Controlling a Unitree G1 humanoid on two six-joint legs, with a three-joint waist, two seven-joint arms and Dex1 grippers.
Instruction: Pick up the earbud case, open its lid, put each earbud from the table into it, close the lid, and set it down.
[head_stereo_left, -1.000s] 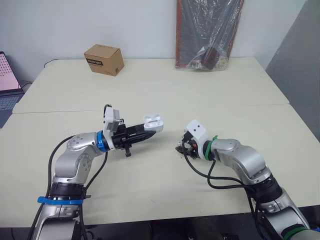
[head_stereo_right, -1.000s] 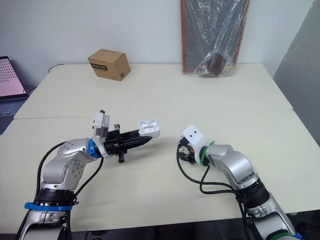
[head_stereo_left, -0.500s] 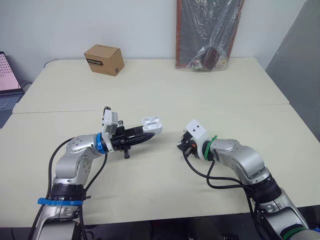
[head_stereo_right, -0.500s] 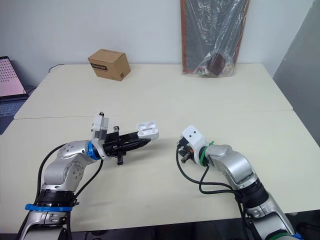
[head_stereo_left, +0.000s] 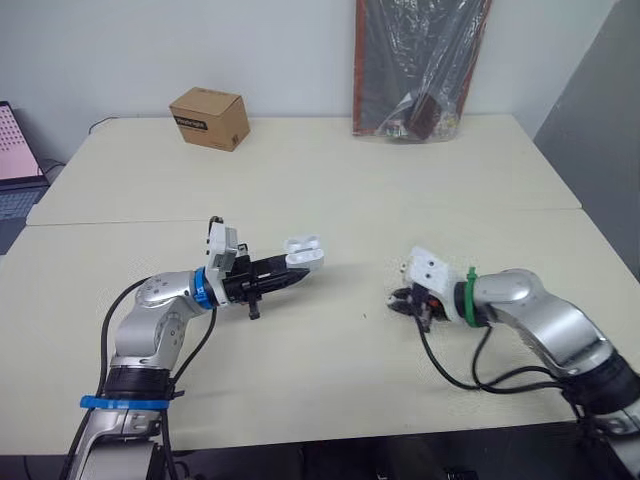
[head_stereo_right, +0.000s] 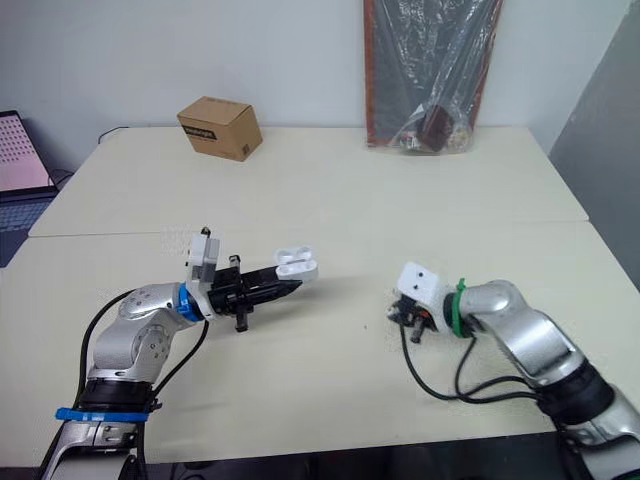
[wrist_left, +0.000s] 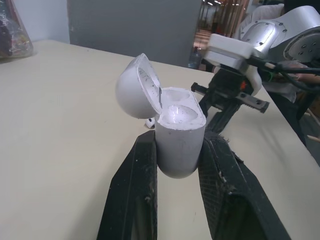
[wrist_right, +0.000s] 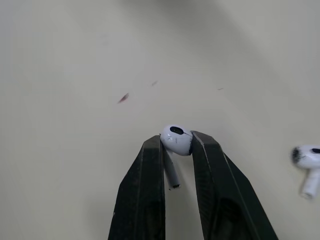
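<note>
Room is plentiful: bare table (head_stereo_left: 330, 180) lies open between your two grippers and on toward the far edge. There the cardboard box (head_stereo_left: 208, 118) and the plastic-wrapped board (head_stereo_left: 420, 65) stand well apart from your work. The near edge runs close under both arms. Your left gripper (head_stereo_left: 296, 274) is clamped on the earbud case (wrist_left: 179, 145), held above the table with its lid (wrist_left: 136, 87) tipped open. Your right gripper (head_stereo_left: 397, 303) pinches one earbud (wrist_right: 176, 138) between its fingers, low over the table to the right of the case. The second earbud (wrist_right: 309, 160) lies on the table near it. Compared with a second ago, the right gripper has pulled away to the right, widening the gap to the case, while the left gripper and case sit about where they were.
</note>
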